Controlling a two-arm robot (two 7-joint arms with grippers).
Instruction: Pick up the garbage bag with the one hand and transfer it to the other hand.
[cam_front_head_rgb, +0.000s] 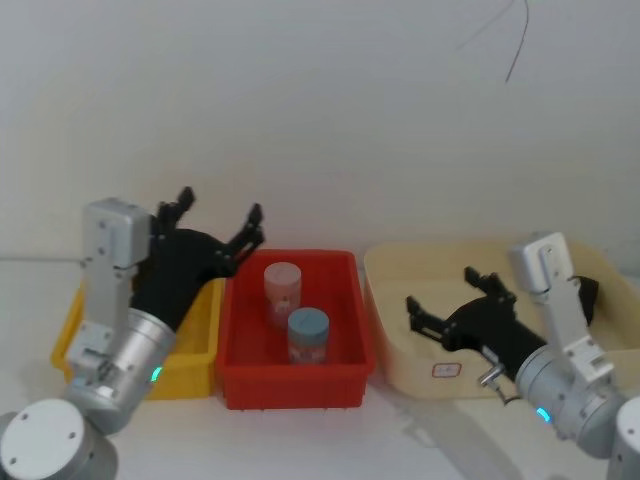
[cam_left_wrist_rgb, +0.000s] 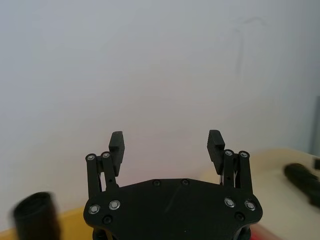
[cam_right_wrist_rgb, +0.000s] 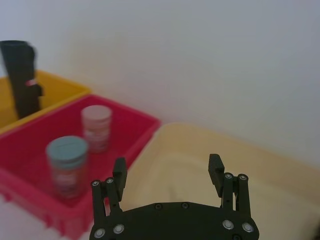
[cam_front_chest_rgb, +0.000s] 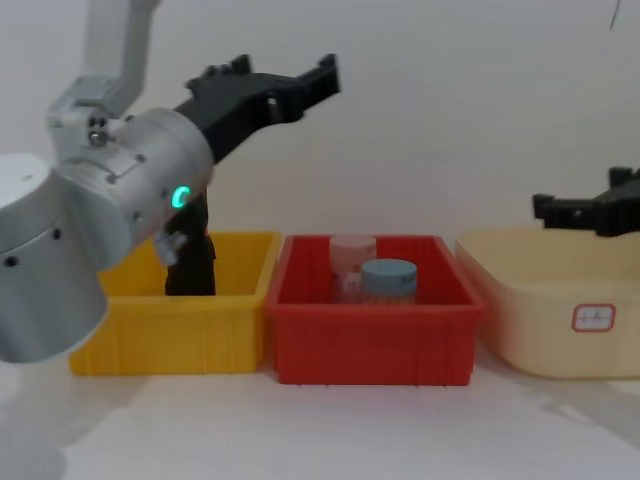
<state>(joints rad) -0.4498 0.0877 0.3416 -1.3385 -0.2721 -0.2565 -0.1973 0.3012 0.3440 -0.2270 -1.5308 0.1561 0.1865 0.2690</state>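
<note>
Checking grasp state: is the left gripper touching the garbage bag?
Apart. Chest view: left gripper open, raised well above the garbage bag standing in the yellow bin.

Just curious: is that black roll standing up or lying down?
Upright: the garbage bag roll stands tall inside the yellow bin.

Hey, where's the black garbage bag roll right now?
The garbage bag stands upright in the yellow bin on the robot's left, next to the red bin, partly behind the left arm in the chest view.
</note>
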